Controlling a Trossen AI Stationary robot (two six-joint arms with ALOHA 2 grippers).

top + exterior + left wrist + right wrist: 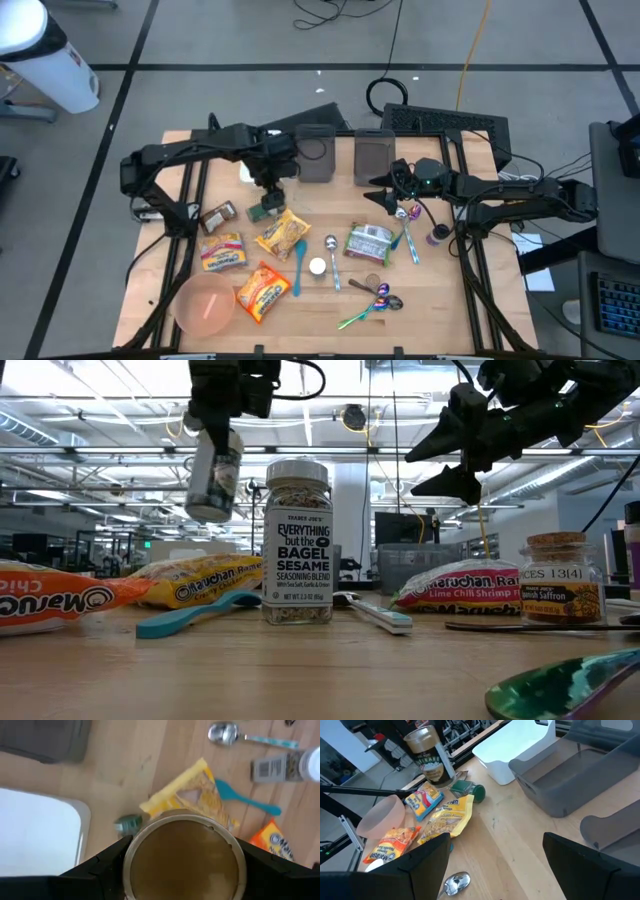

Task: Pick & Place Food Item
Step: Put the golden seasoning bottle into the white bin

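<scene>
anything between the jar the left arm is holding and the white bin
Nothing visible. The left gripper holds the jar up off the table, clear of the yellow noodle packet below it. The white bin sits close by, with only bare table between.

Grey floor (250,40) crossed by black tape lines; wooden tabletop (440,300); bright ceiling lights (90,380) over open lab hall.

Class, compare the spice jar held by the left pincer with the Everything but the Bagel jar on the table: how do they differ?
The held jar hangs tilted above the table in the left pincer; the bagel seasoning jar stands upright on the wood, untouched. The held jar's label is unreadable; the bagel jar's reads clearly. Both are small seasoning jars.
</scene>
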